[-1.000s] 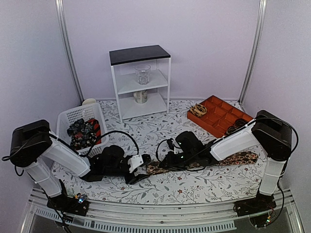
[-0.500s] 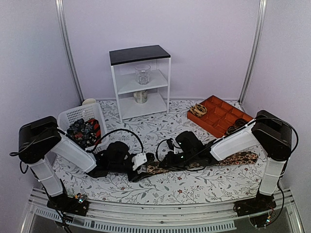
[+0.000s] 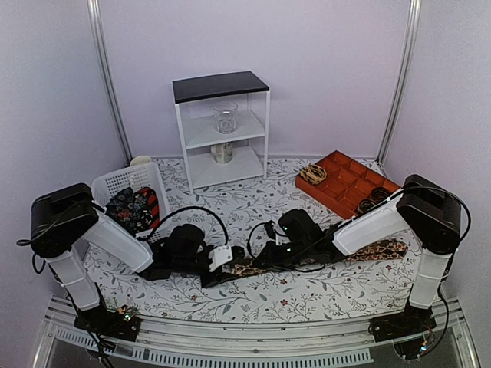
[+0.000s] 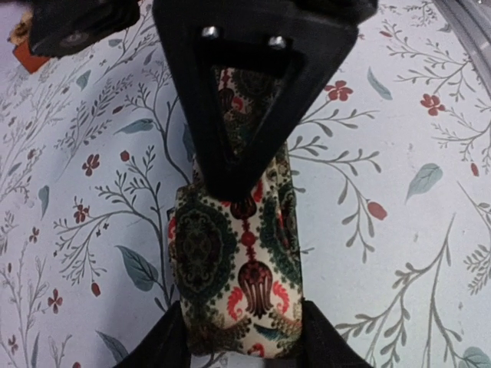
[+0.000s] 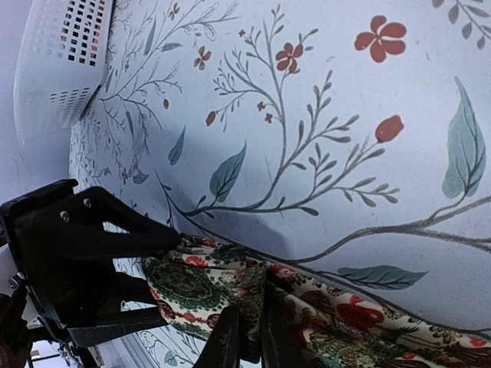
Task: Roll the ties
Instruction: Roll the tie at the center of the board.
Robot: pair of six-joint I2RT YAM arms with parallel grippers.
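Note:
One tie (image 3: 383, 250), cream with dark green and red paisley print, lies along the table toward the right. My left gripper (image 3: 227, 263) is open around its folded left end; in the left wrist view the tie (image 4: 238, 261) sits between my left gripper's (image 4: 242, 337) two fingers. My right gripper (image 3: 258, 257) is just right of it, facing it. In the right wrist view my right gripper (image 5: 249, 333) pinches a bunched fold of the tie (image 5: 345, 314). Its black finger (image 4: 253, 84) lies over the tie in the left wrist view. More ties (image 3: 132, 208) lie in the basket.
A white mesh basket (image 3: 103, 188) stands at the back left. A white shelf unit (image 3: 222, 130) with a glass jar stands at the back. A red compartment tray (image 3: 345, 180) at the back right holds rolled items (image 3: 312, 173).
My left gripper has barely moved. The right arm has barely moved.

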